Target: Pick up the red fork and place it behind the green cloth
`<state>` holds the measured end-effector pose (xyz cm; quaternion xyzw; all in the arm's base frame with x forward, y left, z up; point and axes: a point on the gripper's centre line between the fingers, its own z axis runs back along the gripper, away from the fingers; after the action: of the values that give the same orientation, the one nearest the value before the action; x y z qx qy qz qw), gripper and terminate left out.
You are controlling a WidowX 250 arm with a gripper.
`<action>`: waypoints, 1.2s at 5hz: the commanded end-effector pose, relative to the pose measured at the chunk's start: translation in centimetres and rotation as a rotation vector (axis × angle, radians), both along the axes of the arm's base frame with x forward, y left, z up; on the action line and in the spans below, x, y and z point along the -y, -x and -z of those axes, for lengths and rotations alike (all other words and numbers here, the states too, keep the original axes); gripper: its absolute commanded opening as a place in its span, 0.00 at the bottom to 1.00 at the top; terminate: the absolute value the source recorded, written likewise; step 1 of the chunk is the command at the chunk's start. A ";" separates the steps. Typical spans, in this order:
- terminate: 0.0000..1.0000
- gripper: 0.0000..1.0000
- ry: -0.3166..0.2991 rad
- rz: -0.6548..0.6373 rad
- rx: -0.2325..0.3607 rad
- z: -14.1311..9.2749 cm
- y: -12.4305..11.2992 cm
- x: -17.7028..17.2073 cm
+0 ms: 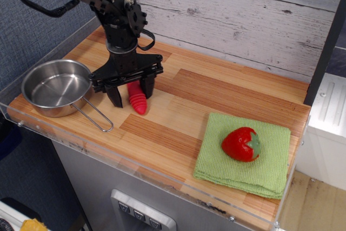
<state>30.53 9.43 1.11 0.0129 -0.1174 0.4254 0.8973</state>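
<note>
Gripper low over the red fork, fingers straddling the handle.

The gripper (130, 92) stands spread, one finger (114, 95) on each side of the red fork (137, 99), whose ribbed handle lies flat on the wooden counter (216, 93); its tines are hidden under the gripper. A steel pan (56, 87) sits just to the left. Well apart to the right, the green cloth (243, 155) lies near the front edge with a red strawberry toy (241, 144) resting on it.
</note>
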 end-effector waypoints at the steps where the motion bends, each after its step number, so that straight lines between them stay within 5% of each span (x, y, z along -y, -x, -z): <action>1: 0.00 0.00 0.004 -0.011 0.039 -0.2 0.5 -0.6; 6: 0.00 0.00 0.161 -0.231 0.235 -7.5 -3.0 6.1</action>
<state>33.06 2.98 6.59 -0.0806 -0.1534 0.5381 0.8249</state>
